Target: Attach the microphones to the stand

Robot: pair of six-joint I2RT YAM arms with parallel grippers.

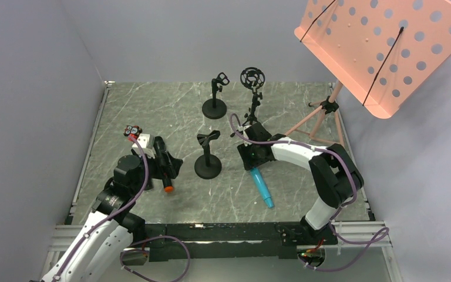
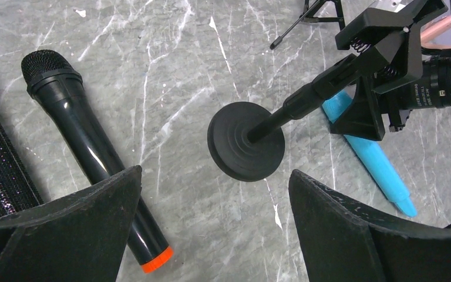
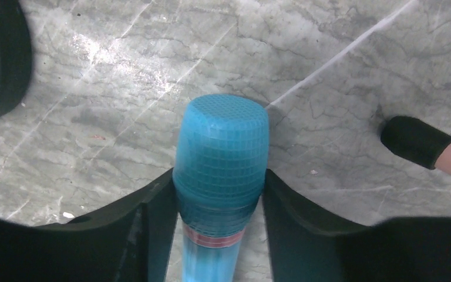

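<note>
Nearest me on the left, my left gripper [image 2: 215,176] hangs over the marble table [image 1: 152,117] with its jaws spread wide, gripping nothing. The black mic with the orange cap [image 2: 88,153] lies flat below it. It runs under my left-hand finger [image 2: 76,229], and the orange end pokes out into the gap between the fingers. Just beside it, at the very edge of the wrist view, lies the sparkly black mic [image 2: 0,164], with only a sliver of its grey head showing. Over on the right, my right gripper [image 3: 220,200] is clamped on the turquoise mic [image 3: 222,141], one finger [image 3: 147,223] pressed to each side just below the mesh head. From above, that mic lies along the table with its tail pointing back towards my bases. Between my two grippers stands the near stand [image 1: 207,154], with a round base and a clip on top. Further back there's a second round-based stand [image 1: 214,97], and beside it a tripod stand with a ring cradle [image 1: 252,82]. Far right, the salmon music stand [image 1: 381,47] leans over the table, and one of its black-tipped feet [image 3: 417,141] sits near the turquoise mic's head.
</note>
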